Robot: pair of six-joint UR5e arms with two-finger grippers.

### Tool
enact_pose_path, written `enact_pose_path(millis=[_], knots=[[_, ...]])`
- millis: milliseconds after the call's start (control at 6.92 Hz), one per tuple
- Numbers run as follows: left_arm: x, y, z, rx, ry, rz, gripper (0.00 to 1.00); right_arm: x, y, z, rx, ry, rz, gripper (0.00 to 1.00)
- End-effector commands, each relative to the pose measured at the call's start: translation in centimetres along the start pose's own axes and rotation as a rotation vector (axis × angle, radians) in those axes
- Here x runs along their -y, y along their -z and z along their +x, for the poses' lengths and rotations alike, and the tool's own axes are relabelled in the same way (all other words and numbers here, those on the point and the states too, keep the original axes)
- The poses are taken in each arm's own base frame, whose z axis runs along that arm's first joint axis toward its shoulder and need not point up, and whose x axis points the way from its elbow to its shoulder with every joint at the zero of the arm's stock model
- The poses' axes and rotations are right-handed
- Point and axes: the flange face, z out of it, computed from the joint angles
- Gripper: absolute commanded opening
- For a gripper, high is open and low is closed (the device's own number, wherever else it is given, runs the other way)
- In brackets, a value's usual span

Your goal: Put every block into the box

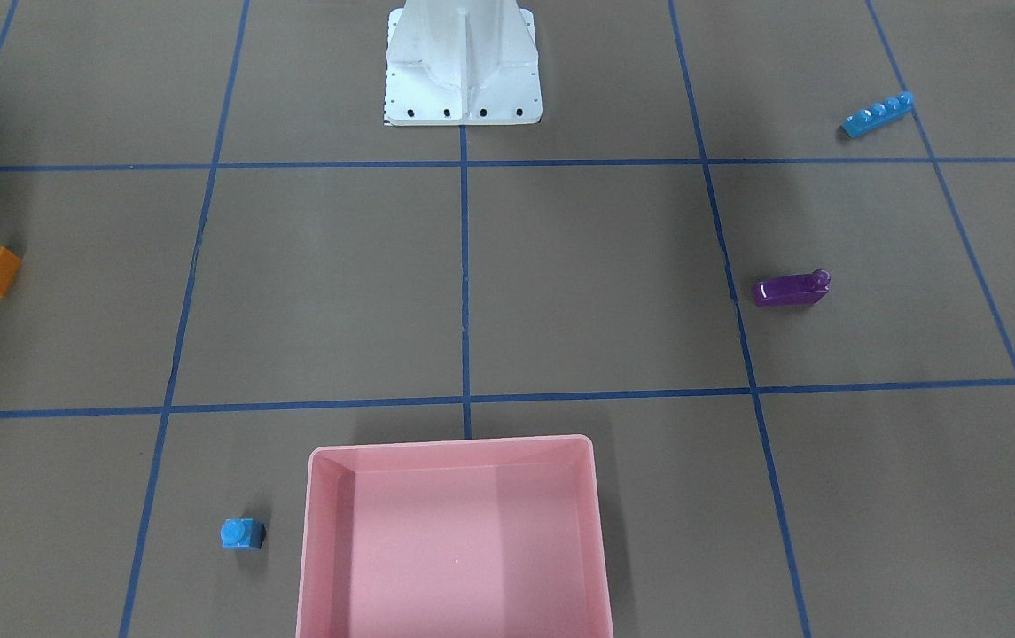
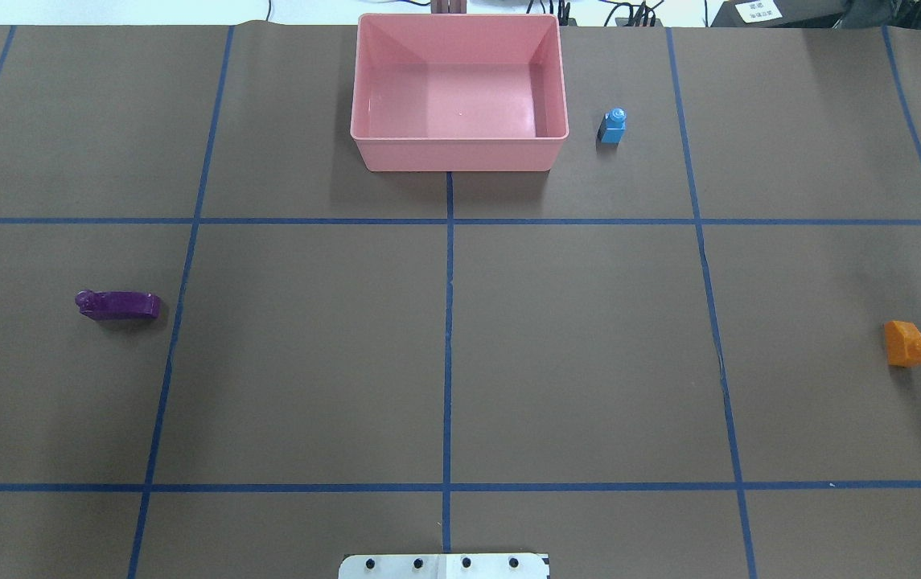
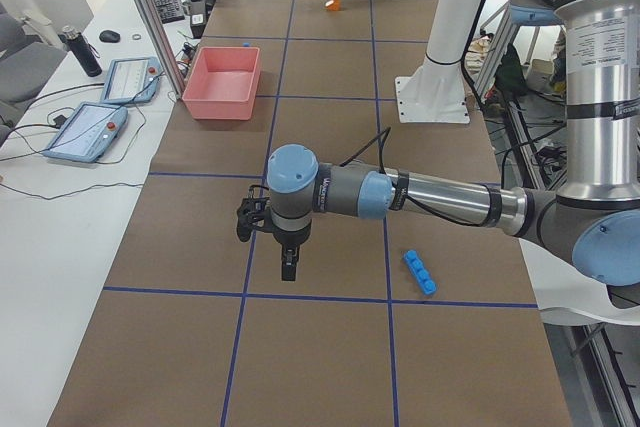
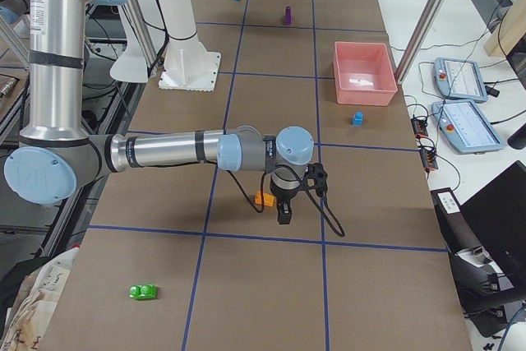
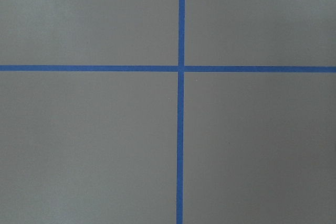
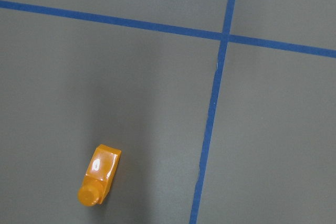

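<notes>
Evidently nothing sits in the pink box point(image 2: 452, 157) yet; the orange brick point(image 6: 98, 181), purple brick point(image 2: 118, 305), blue cube point(image 2: 612, 126), long blue bar point(image 1: 877, 113) and green brick point(image 4: 142, 292) all lie loose on the worktop point(image 2: 589, 362). First pick, I'd say: the right claw point(image 4: 283, 215) hangs near the orange brick and wants centring over it. That claw and the left claw point(image 3: 288, 267) show only side-on, so whether either is open or closed I cannot tell.
</notes>
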Motion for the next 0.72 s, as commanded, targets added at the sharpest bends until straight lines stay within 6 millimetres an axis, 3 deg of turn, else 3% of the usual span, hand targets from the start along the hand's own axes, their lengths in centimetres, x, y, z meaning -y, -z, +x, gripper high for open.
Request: enact_pose_path(millis=[0, 145, 578], knots=[[-0.1, 0.0, 0.0, -0.003, -0.009, 0.008, 1.0, 0.4, 0.4, -0.3, -0.001, -0.001, 0.008, 1.0], [-0.9, -0.5, -0.1, -0.038, 0.002, -0.007, 1.0, 0.7, 0.5, -0.5, 0.003, 0.015, 0.012, 1.0], [-1.8, -2.7, 2.8, -0.117, -0.098, -0.013, 1.0, 0.2, -0.1, -0.4, 0.018, -0.003, -0.001, 1.0]])
